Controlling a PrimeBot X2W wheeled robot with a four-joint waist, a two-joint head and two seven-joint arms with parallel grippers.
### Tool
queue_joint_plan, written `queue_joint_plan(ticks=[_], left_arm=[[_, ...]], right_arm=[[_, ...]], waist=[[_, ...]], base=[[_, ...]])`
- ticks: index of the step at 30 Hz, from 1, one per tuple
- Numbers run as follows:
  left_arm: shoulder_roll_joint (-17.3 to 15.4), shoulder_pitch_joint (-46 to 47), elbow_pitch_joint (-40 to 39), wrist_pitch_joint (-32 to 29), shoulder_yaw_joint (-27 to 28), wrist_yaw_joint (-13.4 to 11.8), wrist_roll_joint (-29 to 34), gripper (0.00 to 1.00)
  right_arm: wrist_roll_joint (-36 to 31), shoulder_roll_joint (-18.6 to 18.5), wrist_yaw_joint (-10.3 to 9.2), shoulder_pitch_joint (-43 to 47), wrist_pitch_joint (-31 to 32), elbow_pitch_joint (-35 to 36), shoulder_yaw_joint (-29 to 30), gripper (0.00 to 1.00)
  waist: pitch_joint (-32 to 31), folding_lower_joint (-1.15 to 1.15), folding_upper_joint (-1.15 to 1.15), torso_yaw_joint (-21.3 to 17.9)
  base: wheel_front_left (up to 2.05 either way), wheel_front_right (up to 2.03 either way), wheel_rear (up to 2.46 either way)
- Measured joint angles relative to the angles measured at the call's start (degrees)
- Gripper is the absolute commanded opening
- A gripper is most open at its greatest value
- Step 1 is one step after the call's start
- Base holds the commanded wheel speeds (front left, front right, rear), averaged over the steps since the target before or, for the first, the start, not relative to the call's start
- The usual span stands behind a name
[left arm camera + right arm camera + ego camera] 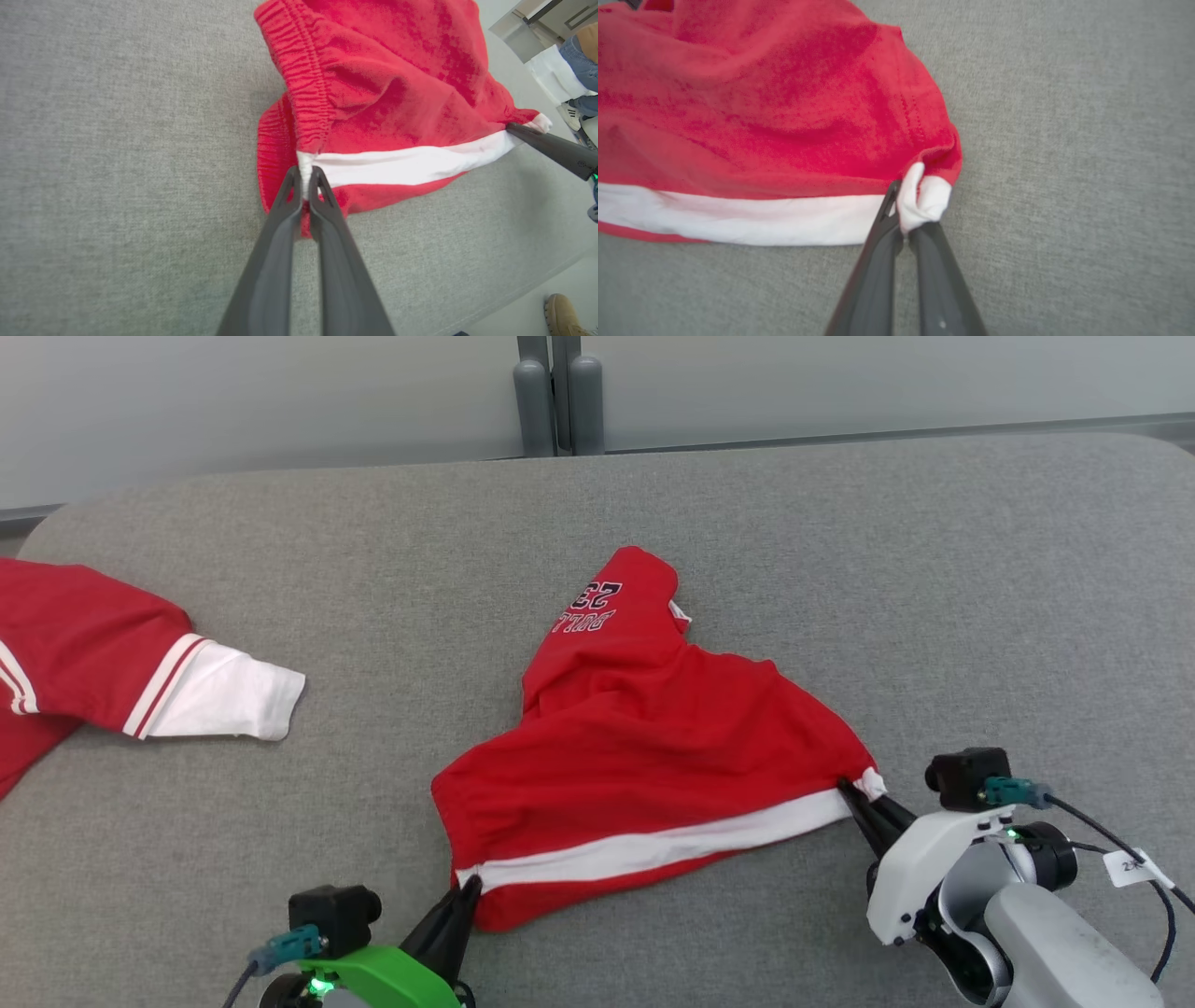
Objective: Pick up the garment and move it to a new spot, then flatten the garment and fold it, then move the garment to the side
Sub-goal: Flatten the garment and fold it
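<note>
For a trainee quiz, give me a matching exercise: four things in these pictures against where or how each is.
1 left gripper; 2 right gripper; 3 red shorts; 4 long-sleeved top
a lies apart, far left; b shut on the white stripe's right end; c held between both grippers; d shut on the stripe's left end
Pairs: 1-d, 2-b, 3-c, 4-a
</note>
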State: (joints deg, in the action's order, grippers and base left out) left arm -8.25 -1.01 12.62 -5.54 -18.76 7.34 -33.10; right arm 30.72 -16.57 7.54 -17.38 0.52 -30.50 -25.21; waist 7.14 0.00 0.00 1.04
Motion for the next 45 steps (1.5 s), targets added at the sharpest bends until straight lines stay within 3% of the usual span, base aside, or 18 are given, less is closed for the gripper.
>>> queue_joint_plan(ticks=[5, 12, 17, 21, 26, 32, 36, 40, 42, 45], left_arm=[[-0.77, -2.03, -13.61, -3.31, -0.82, 0.0, -6.89, 0.0], [-3.63, -3.07, -39.69, -9.65, -0.29, -0.09, -16.33, 0.0], [-4.95, 2.02, -52.07, -15.07, 2.47, -3.03, -20.46, 0.0], [-5.25, 12.32, -55.35, -20.75, 4.36, -6.2, -23.7, 0.0], [-6.14, 28.46, -49.38, -28.13, 5.04, -9.71, -24.36, 0.0], [-5.25, 48.15, -30.65, -30.54, 4.3, -11.39, -20.3, 0.0], [-3.08, 60.1, -16.13, -22.39, 4.41, -10.07, -13.18, 0.0], [0.13, 69.26, -3.15, -9.09, 4.32, -6.01, -8.1, 0.0], [0.81, 73.43, 1.81, -1.51, 4.38, -3.55, -5.65, 0.0], [1.22, 74.66, 8.22, 6.13, 4.05, -1.81, -4.44, 0.0]], right_arm=[[11.34, -2.12, -0.01, 4.64, 0.44, 13.45, 4.39, 0.0], [24.69, -8.18, -0.05, 11.9, 3.7, 42.0, 15.14, 0.0], [29.8, -9.56, -0.05, 13.12, 6.76, 58.51, 25.27, 0.0], [32.39, -10.17, -0.05, 8.55, 10.38, 63.37, 32.1, 0.0], [31.21, -10.14, -0.05, -2.11, 15.7, 58.99, 34.97, 0.0], [24.12, -4.9, -0.05, -20.91, 20.15, 43.9, 31.61, 0.0], [16.68, 0.03, -0.05, -35.45, 16.55, 32.88, 30.3, 0.0], [11.71, 3.76, -0.05, -47.14, 9.92, 24.19, 28.82, 0.0], [10.59, 4.69, -0.05, -50.47, 7.39, 20.56, 27.85, 0.0], [9.99, 5.25, -0.05, -50.55, 5.05, 16.67, 24.47, 0.0]], waist=[[-1.04, 0.0, 0.0, -0.56], [-1.96, 0.0, 0.0, -3.17], [-1.42, 0.0, 0.0, -5.43], [0.64, 0.0, 0.0, -6.55], [4.94, 0.0, 0.0, -7.53], [11.9, 0.0, 0.0, -8.33], [16.35, 0.0, 0.0, -8.79], [20.28, 0.01, 0.0, -9.32], [21.92, 0.01, 0.0, -9.62], [23.52, 0.01, 0.0, -10.04]], base=[[0.0, 0.0, 0.0], [0.0, 0.0, 0.0], [0.0, 0.0, 0.0], [0.0, 0.0, 0.0], [0.0, 0.0, 0.0], [0.0, 0.0, 0.0], [0.0, 0.0, 0.0], [0.0, 0.0, 0.0], [0.0, 0.0, 0.0], [0.0, 0.0, 0.0]])
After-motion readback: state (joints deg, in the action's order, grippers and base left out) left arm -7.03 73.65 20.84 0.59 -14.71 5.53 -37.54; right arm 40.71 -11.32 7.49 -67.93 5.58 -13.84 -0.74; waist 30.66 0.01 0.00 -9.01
